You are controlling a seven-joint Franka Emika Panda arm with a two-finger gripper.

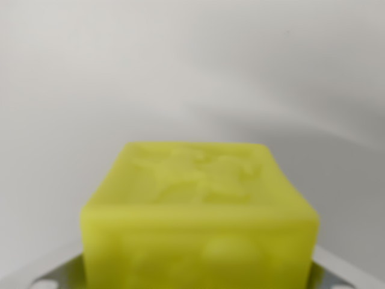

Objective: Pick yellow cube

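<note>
Blurred yellow translucent plastic cube (201, 217) fills the lower centre of the wrist view.
Pale grey metal gripper (198, 274) parts flank its bottom corners; whether the fingers are apart or clamped on it cannot be told. A plain white surface (192, 72) lies behind.

I can't tell what kind of place this is. All I see behind is a plain, blurry white surface (192, 72).

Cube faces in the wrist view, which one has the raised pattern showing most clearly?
The top face of the yellow cube: its relief is visible, while the front face is blurrier.
</note>
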